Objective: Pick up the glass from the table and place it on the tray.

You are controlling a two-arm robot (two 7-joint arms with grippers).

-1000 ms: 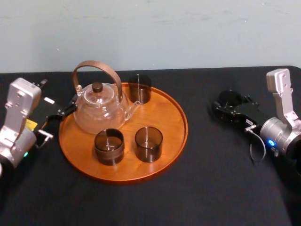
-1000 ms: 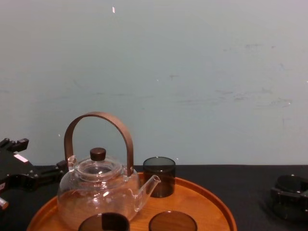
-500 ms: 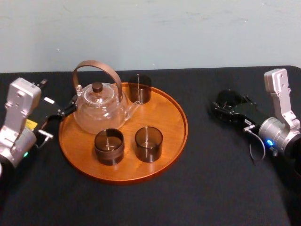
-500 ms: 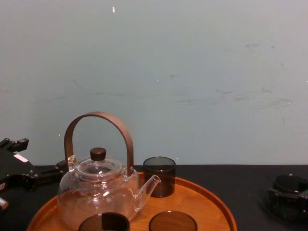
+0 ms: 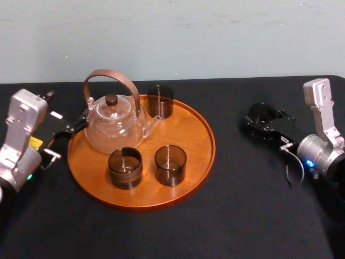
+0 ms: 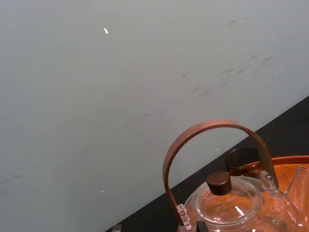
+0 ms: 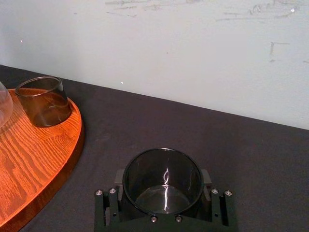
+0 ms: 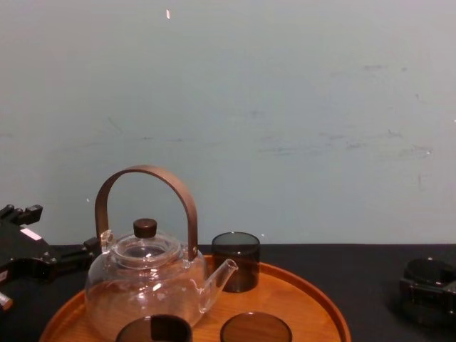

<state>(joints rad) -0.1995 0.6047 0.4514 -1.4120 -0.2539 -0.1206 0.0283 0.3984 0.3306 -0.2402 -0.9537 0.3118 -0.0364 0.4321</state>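
Smoked-grey cylindrical glass point(image 5: 262, 111) stands on the matte black worktop point(image 5: 242, 205) at the right of the head view, well apart from the round orange-brown wooden tray point(image 5: 188, 129). A straight lift is advised before it is carried leftward, so that the tray's raised rim is cleared and a bare patch of wood is reached. The glass is pinched by the right end effector point(image 7: 162, 180), spread only to the glass's width, with the pads seemingly pressed on its walls. The left end effector point(image 5: 75, 124) is parked at the tray's left edge.

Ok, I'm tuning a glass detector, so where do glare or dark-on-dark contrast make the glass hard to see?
Head view: the smoky glass at the right gripper merges with the black gripper and black table. Right wrist view: a bright streak glints inside it, and the rim is plain against the table. Chest view: small highlights on the teapot. The left gripper sits parked beside the tray.
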